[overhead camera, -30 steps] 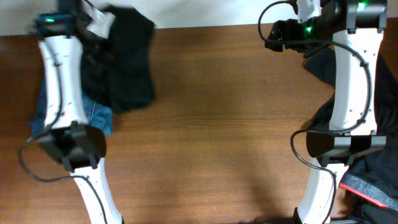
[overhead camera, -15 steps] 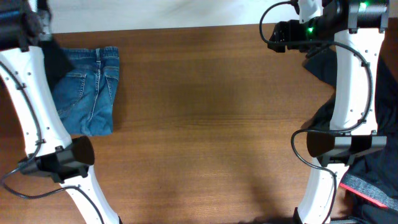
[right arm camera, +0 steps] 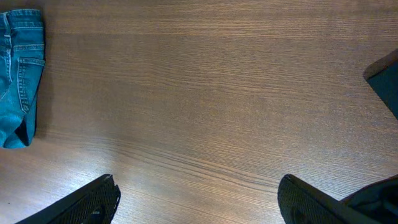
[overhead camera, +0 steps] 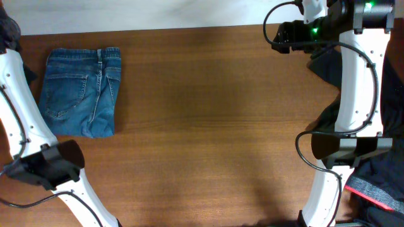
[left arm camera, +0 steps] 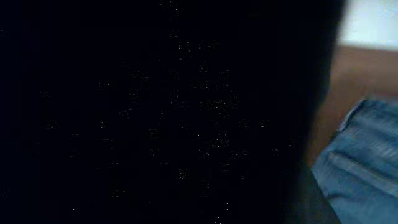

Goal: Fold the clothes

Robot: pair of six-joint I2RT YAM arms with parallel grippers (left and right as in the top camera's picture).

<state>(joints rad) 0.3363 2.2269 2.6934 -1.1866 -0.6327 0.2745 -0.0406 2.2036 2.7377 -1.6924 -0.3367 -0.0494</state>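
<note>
Now | table point(overhead camera: 202, 126) brown wood | jeans point(overhead camera: 81, 91) folded, far left | white strip point(overhead camera: 158, 12) beyond

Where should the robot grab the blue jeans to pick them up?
Probably the waistband, at the far end of the jeans. They lie flat and folded, and that band looks like their firmest edge. Come straight down at its right corner, where the table beside it gives room.

Your overhead camera looks straight down on the table point(overhead camera: 202, 113). Your right wrist camera hangs well above the wood, facing down, and shares the folded jeans point(right arm camera: 18, 68) with the overhead. Your left wrist camera sits close against black fabric point(left arm camera: 155, 112), with the same jeans at its right edge.
</note>
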